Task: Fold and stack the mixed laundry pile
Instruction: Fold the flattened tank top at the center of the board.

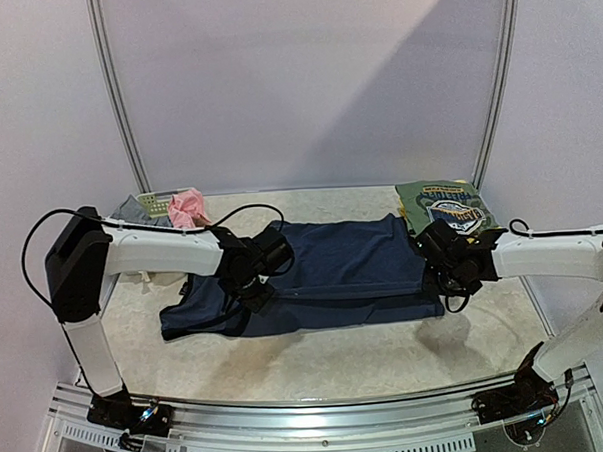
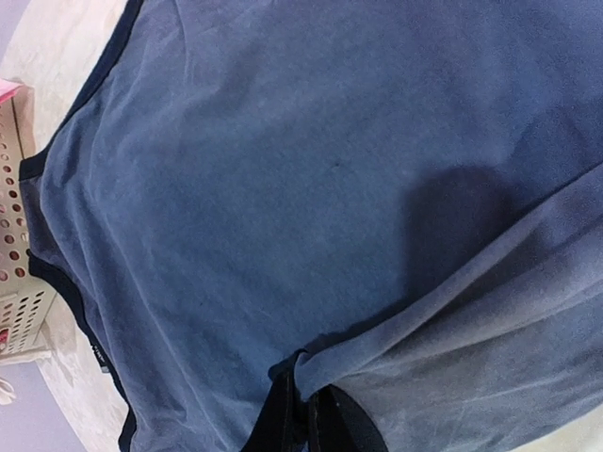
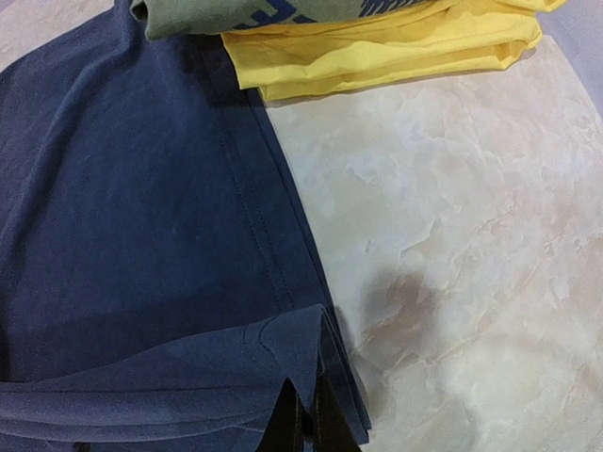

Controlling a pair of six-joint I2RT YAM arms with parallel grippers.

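Clamping a dress (image 1: 343,259) fold with left fingers (image 2: 344,428), its hem corner with right fingers (image 3: 332,424), over the desk (image 3: 471,235).

Navy dress (image 1: 343,269) lies spread flat, near edge folded over; folded green printed tee (image 1: 443,205) tops yellow cloth (image 3: 396,47) at right; pink piece (image 1: 188,206) and grey piece (image 1: 131,207) bunch far left.

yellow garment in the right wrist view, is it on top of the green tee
No, the green printed tee lies over the folded yellow garment.

High view looking down, wrist views close, all sharing navy dress (image 1: 343,264)
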